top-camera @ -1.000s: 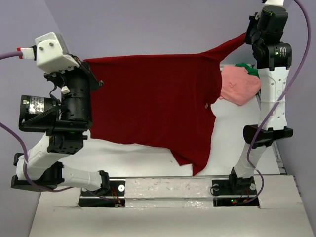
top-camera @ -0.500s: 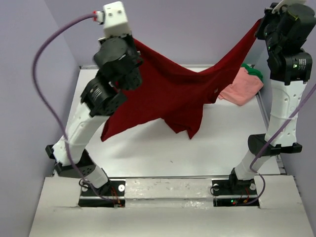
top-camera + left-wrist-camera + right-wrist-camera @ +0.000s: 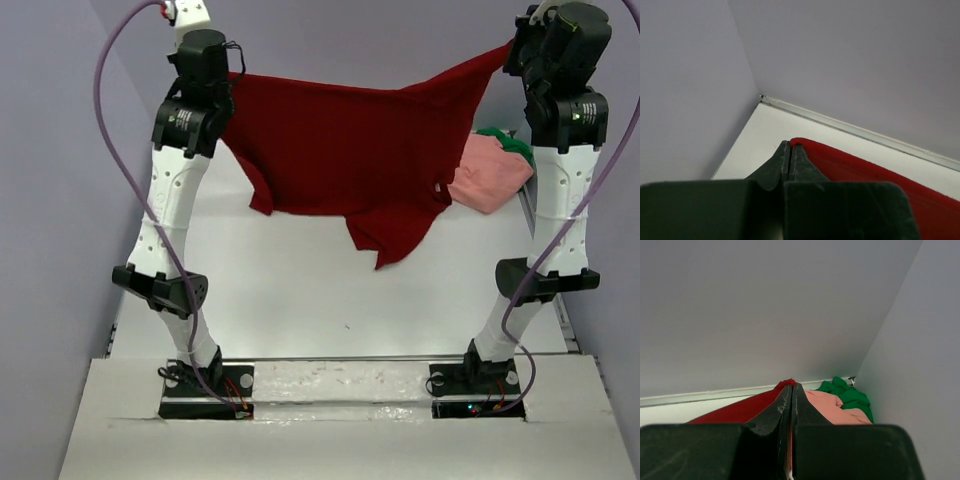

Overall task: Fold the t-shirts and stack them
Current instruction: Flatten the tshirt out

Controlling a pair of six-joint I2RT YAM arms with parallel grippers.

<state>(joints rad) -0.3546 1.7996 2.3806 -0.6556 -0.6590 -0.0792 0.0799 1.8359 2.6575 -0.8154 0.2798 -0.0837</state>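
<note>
So that it hangs open for folding, the red shirt (image 3: 350, 160) spans between left tool (image 3: 789, 146) and right tool (image 3: 791, 387), each pinching an edge.

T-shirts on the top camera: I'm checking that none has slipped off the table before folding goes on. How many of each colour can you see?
dark red t-shirt: 1
salmon pink t-shirt: 1
green t-shirt: 1
Total: 3
</note>
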